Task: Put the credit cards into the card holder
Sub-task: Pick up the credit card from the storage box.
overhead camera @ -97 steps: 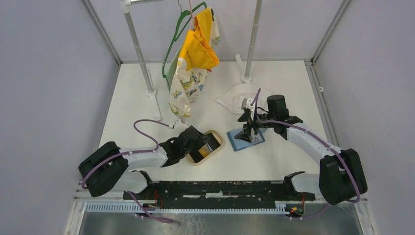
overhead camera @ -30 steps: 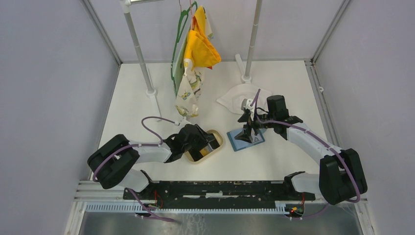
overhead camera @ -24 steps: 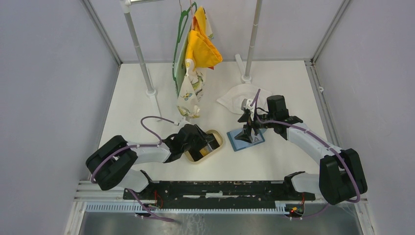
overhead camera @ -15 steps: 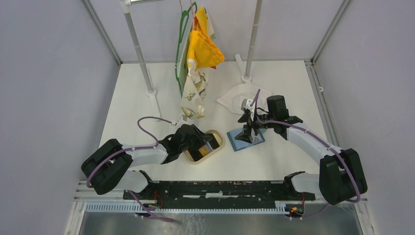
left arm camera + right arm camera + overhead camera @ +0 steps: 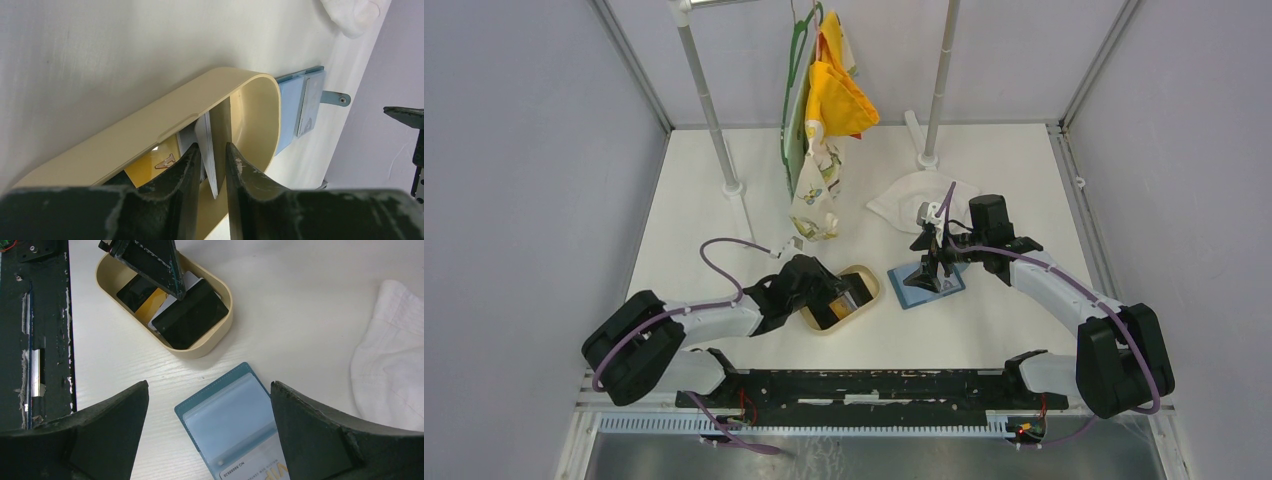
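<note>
Inside one tan tray (image 5: pixel 198 351): two black cards (image 5: pixel 190 315).

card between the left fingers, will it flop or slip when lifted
Probably stiff: the card stands straight on edge inside the left gripper. Thin and smooth, so it may slip. Likely light; the tray wall could snag it.

- Card holder (image 5: pixel 227 422): a blue wallet lying open and flat on the table, clear pockets facing up. It sits at 3 o'clock from the tan tray (image 5: pixel 200 351), just beside it and not touching.
- First black credit card (image 5: pixel 189 315): inside the tray's 2 o'clock end, tilted up over paler cards.
- Second black credit card (image 5: pixel 134 292): low in the tray's 8 o'clock end, partly hidden.
</note>
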